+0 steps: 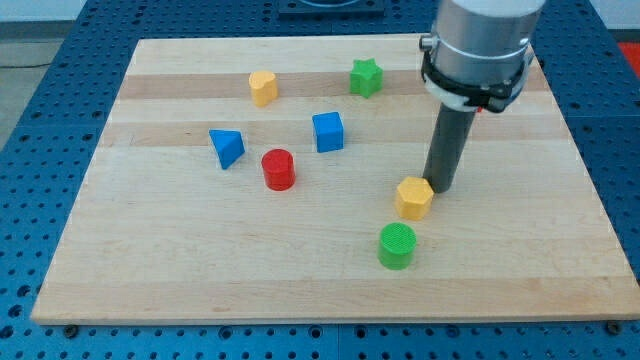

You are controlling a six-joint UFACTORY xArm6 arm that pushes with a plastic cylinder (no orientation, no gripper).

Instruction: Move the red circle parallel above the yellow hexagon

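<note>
bench (200, 270): pale wooden board, carrying eight small blocks, set on a blue perforated surface (30, 150).

arm: grey cylindrical body entering from the view's top right, ending in a straight dark rod. there is no hand on this arm, so nothing stands apart, together or clamped; the rod alone does the work.

my tip (441, 189): down at the bench surface, just beside the yellow hexagon (413, 197), on its upper right side as viewed; whether they actually touch cannot be told.

red circle (279, 169): upright cylinder, left of the bench's middle, well apart from my tip and from the yellow hexagon. it sits to the view's left of the hexagon and a little nearer the view's top.

blue triangle (227, 147): near the red circle, to its upper left.

blue cube (328, 132): near the red circle, to its upper right.

yellow heart-like block (263, 87): toward the view's top, above the red circle; exact shape hard to make out.

green star (366, 77): toward the view's top, right of the yellow heart-like block.

green circle (397, 245): upright cylinder, just below the yellow hexagon, slightly to its left, near it but apart.
</note>
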